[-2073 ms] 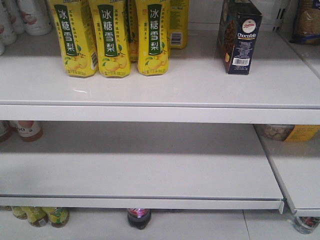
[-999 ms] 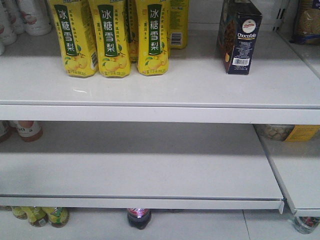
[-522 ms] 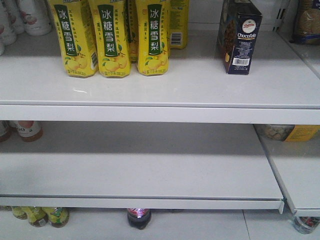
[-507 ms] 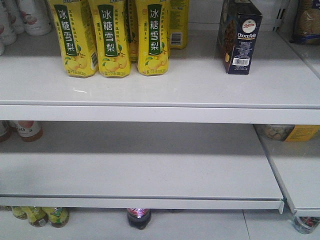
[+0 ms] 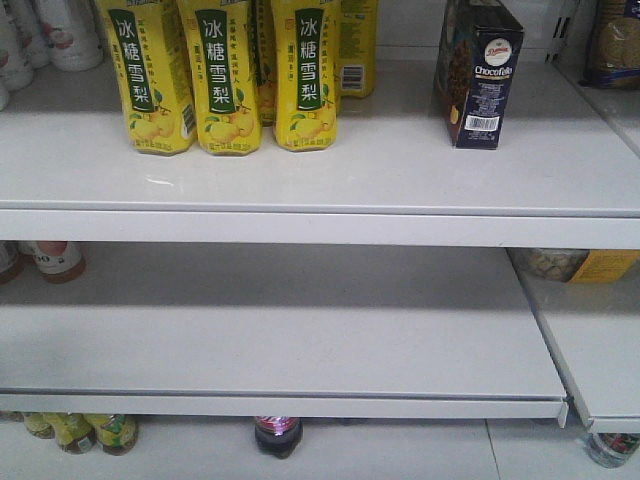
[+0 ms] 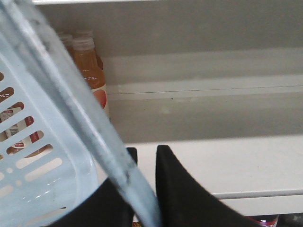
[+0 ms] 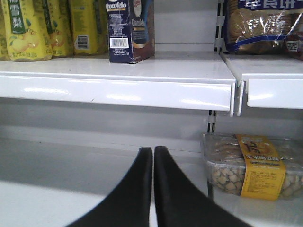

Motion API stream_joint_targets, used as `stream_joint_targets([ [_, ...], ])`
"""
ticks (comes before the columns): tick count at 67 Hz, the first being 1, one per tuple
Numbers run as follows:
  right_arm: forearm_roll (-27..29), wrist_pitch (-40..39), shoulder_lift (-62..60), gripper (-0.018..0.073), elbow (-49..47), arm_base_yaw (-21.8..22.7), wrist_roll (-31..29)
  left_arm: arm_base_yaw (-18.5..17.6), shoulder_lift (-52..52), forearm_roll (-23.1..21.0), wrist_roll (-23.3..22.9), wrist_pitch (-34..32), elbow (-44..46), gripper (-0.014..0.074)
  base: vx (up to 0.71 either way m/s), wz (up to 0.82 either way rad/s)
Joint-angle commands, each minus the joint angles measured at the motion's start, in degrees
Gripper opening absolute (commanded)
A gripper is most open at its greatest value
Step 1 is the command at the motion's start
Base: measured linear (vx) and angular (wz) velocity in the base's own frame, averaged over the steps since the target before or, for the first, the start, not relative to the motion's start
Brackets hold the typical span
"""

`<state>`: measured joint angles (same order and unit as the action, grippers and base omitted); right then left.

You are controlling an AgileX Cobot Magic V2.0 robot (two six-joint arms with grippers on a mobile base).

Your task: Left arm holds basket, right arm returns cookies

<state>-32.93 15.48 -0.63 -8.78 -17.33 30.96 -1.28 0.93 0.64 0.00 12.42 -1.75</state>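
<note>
Cookies (image 5: 478, 75) carton upright on upper shelf (image 5: 400, 170), probably light, stiff, best pinched across narrow faces; right claw (image 7: 153, 156) clenched and empty below it; left claw (image 6: 142, 165) grasping basket (image 6: 42, 142) handle

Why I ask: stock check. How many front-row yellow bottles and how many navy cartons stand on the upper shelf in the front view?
Yellow bottles, front row: 3
Navy cookie carton: 1
Total: 4
More yellow bottles stand behind, partly hidden, and are not counted.
</note>
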Motion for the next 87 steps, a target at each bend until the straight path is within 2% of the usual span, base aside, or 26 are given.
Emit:
stream_joint_targets([
  [1, 13.75, -9.57, -0.39, -0.0008, -0.25, 5.84, -15.45, -0.11, 0.49, 0.89, 0.73, -6.03, 1.43, -0.0006, 0.0, 0.0],
  [8, 28.0, -13.08, -0.39, -0.0008, 1.03, 12.09, -28.74, -0.11, 0.49, 0.89, 0.73, -6.03, 1.43, -0.0006, 0.0, 0.0],
  [12, 34.23, -14.2, -0.39, -0.0008, 1.86, 14.89, -34.86, -0.11, 0.49, 0.89, 0.73, -6.03, 1.43, -0.0006, 0.0, 0.0],
  [15, 37.58, -14.79, -0.39, -0.0008, 2.54, 16.82, -38.76, -0.11, 0.49, 0.89, 0.73, -6.03, 1.43, -0.0006, 0.0, 0.0],
  [18, 39.07, -14.83, -0.39, -0.0008, 3.14, 18.45, -39.91, -0.11, 0.49, 0.89, 0.73, -6.03, 1.43, -0.0006, 0.0, 0.0],
  [24, 38.74, -14.39, -0.39, -0.0008, 3.99, 20.37, -38.84, -0.11, 0.49, 0.89, 0.73, -6.03, 1.43, -0.0006, 0.0, 0.0],
  [49, 37.65, -16.17, -0.39, -0.0008, 10.62, 20.28, -33.63, -0.11, 0.49, 0.89, 0.73, -6.03, 1.43, -0.0006, 0.0, 0.0],
  [55, 37.28, -14.63, -0.39, -0.0008, 10.56, 20.28, -32.34, -0.11, 0.49, 0.89, 0.73, -6.03, 1.43, -0.0006, 0.0, 0.0],
  [87, 37.33, -14.45, -0.39, -0.0008, 10.56, 20.28, -32.26, -0.11, 0.49, 0.89, 0.73, -6.03, 1.43, -0.0006, 0.0, 0.0],
])
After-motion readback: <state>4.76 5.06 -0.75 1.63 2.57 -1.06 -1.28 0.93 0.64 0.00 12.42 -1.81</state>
